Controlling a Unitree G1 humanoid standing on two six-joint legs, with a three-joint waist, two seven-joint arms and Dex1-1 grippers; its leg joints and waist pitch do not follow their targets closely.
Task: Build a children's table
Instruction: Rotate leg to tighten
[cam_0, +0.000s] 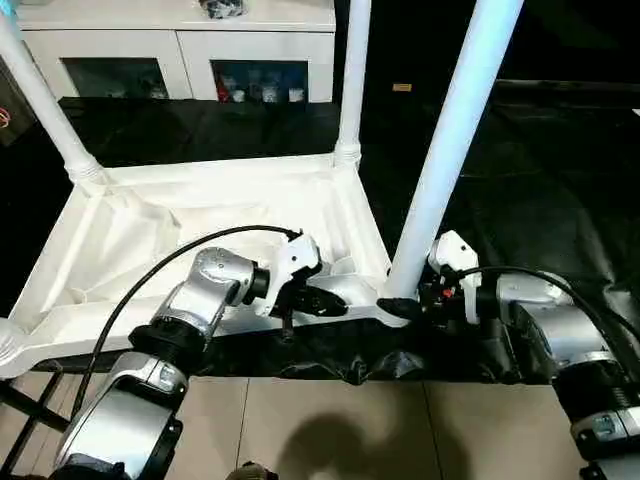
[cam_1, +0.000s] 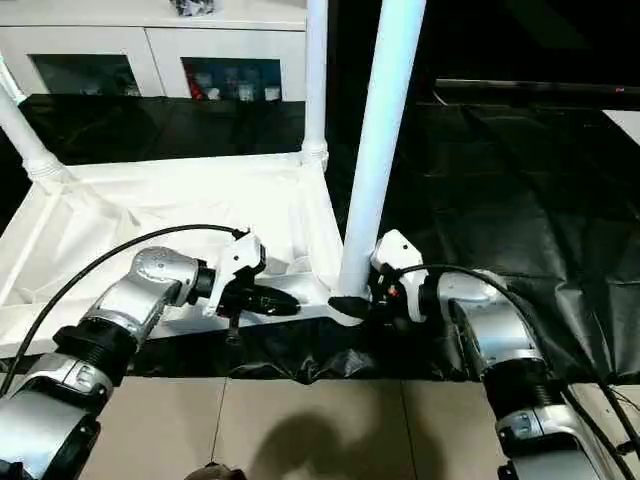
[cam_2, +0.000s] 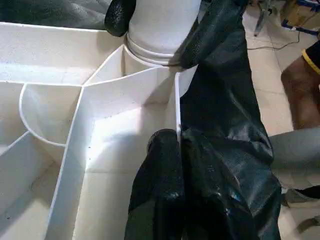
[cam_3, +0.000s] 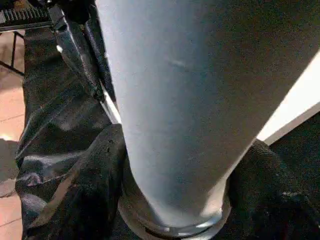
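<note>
The right pincer (cam_1: 352, 303) straddles the base of the nearest leg (cam_0: 450, 150), one black finger on each side of it, right above the corner socket; in the right wrist view the fingertips (cam_3: 85, 200) lie against the leg's lower end, so the pincer grasps that leg. The left pincer (cam_0: 335, 303) is clenched on the near rim (cam_2: 177, 115) of the children's table (cam_0: 150, 240), its fingers pinched over the thin white wall a little way from that same corner.

The table lies upside down, ribbed underside facing up, on a black sheet (cam_1: 500, 180) that covers the tabletop. The grasped leg stands upright in the near right corner. A second leg (cam_1: 316, 80) rises from the far right corner and a third leg (cam_0: 40, 100) leans up from the far left corner.

Beyond the tabletop stands a white cabinet (cam_0: 180, 45) with glass doors. A person's leg (cam_2: 300, 95) shows beside the tabletop in the left wrist view.
</note>
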